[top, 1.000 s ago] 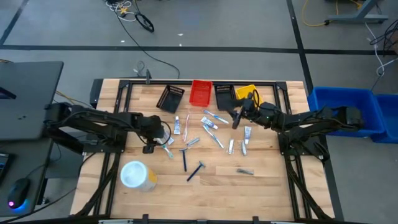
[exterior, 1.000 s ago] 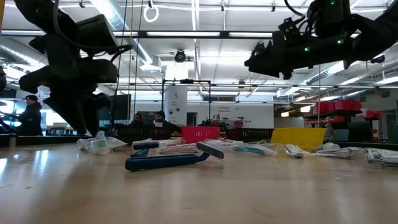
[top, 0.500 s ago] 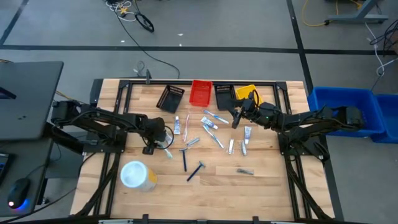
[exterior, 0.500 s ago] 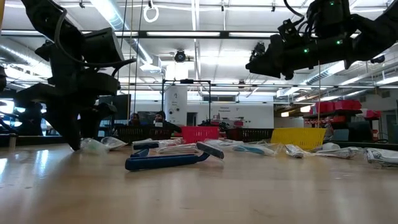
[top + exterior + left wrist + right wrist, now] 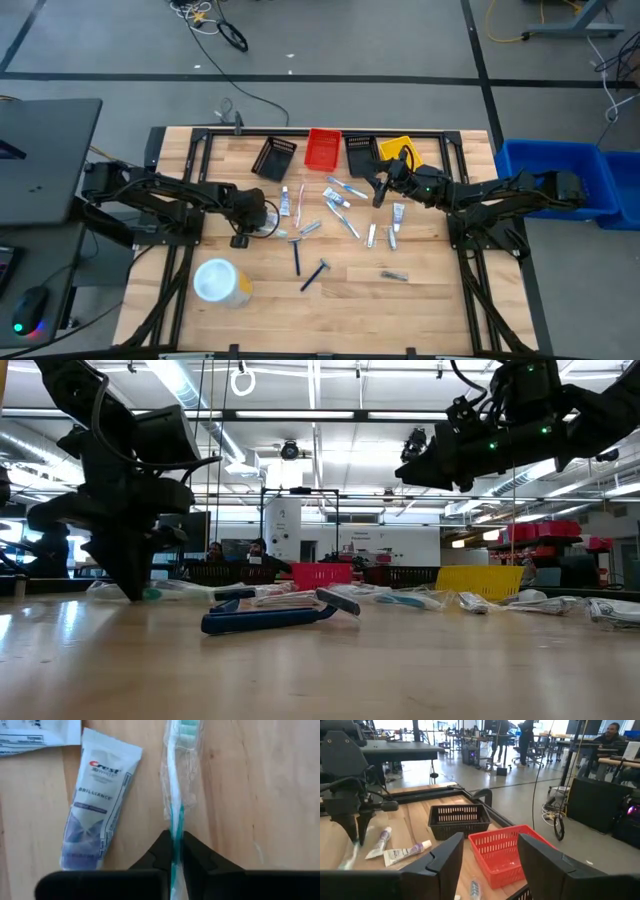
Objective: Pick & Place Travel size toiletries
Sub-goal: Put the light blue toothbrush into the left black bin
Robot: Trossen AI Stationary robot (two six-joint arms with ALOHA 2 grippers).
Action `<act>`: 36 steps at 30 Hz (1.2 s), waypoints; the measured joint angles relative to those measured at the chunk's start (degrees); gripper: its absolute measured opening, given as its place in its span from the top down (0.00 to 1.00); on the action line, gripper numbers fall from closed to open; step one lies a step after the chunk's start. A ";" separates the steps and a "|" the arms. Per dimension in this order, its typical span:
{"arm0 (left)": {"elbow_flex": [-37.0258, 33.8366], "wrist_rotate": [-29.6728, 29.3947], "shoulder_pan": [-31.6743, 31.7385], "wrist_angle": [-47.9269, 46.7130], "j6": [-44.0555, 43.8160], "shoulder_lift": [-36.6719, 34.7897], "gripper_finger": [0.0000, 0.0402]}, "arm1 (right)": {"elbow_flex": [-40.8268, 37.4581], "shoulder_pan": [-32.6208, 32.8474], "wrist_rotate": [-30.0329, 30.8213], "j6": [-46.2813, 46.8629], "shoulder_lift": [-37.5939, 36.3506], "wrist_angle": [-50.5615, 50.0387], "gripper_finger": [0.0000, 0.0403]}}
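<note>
Since a second ago the left arm has dropped toward the desk [image 5: 180,300] and its pincer [image 5: 174,851] now sits closed on the handle of a clear-wrapped toothbrush [image 5: 174,795] — fingertips pinched either side of the teal-and-white shaft, the brush flat on the wood. From overhead this pincer [image 5: 240,238] lies well short of the red basket [image 5: 322,148], on the tub side of it and nearer the front edge. A small Crest tube [image 5: 96,802] lies just beside the brush, not touching the fingers.

Right pincer [image 5: 485,857] — fingers apart, holding nothing — hovers above the desk close to the red basket [image 5: 507,852] and the black basket [image 5: 459,819]; overhead it sits just beside the yellow basket [image 5: 394,148]. It appears to be waiting.

Step in hand, as I judge it: the pick of one toothbrush, grasp made, lift not yet begun. The other toiletries [image 5: 335,215] are scattered on the desk between the red basket and the front edge; the white-lidded tub [image 5: 216,280] stands apart from them.

Next move calls for a straight lift, so the loose wrapper does not drag the Crest tube along, then a carry across to one of the baskets — which one I cannot tell.
</note>
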 joint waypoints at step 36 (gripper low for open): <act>19.16 -17.06 23.59 5.72 -21.05 6.45 0.94 | 0.00 0.00 -0.02 0.02 0.00 -0.14 0.50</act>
